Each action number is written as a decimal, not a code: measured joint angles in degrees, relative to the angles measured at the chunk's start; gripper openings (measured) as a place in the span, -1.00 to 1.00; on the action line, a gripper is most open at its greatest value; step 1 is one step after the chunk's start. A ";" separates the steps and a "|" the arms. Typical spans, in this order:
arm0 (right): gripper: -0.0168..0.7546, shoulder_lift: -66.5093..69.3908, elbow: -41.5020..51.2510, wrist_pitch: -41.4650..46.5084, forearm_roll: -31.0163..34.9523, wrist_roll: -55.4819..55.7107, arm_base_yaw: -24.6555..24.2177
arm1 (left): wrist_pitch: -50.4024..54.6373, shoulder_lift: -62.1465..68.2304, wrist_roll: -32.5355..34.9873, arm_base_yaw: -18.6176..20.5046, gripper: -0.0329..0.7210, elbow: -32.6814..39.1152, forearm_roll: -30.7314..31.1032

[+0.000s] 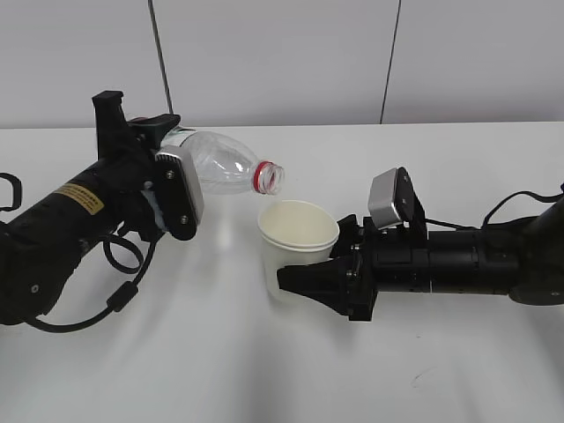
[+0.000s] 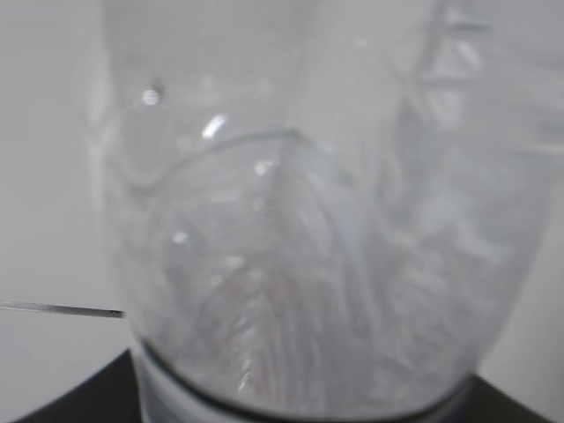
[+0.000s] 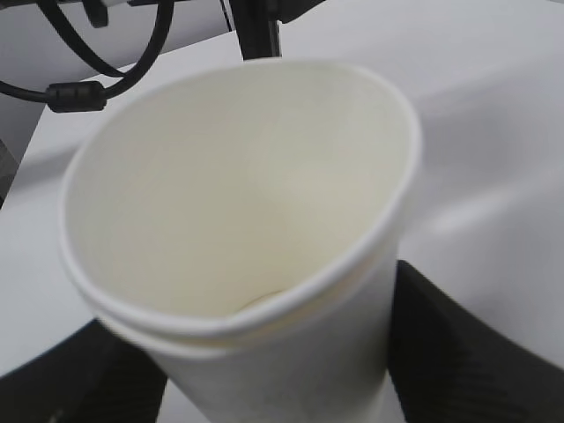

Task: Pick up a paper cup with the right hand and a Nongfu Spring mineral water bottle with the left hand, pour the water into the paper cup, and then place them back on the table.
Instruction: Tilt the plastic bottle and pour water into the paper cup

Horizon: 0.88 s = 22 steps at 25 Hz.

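Observation:
My left hand [image 1: 167, 189], the black arm with the yellow sticker, is shut on the Nongfu Spring mineral water bottle [image 1: 225, 163] and holds it tipped almost flat in the air. Its open mouth with the red neck ring [image 1: 267, 177] points right, just above the paper cup's rim. The clear bottle fills the left wrist view [image 2: 300, 247]; the jaw tips show in the bottom corners there. My right hand [image 1: 304, 280] is shut on the paper cup [image 1: 295, 242], upright above the table [image 1: 264, 379]. In the right wrist view the cup [image 3: 247, 211] sits between both fingers [image 3: 458, 335], its rim squeezed oval.
A looped black cable [image 1: 123, 291] hangs under the left arm. A small dark scuff mark [image 1: 423, 374] lies on the table at the front right. A white wall with dark seams [image 1: 388, 62] stands behind the table.

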 joint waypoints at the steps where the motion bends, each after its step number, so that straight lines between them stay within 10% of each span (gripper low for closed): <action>1: 0.37 0.00 0.00 0.00 0.00 0.00 0.00 | -0.16 0.00 0.20 0.00 -0.03 0.00 0.00; 22: 0.37 0.00 0.00 0.00 -0.09 -0.67 0.00 | -0.14 0.00 4.04 0.00 -0.03 0.00 -1.86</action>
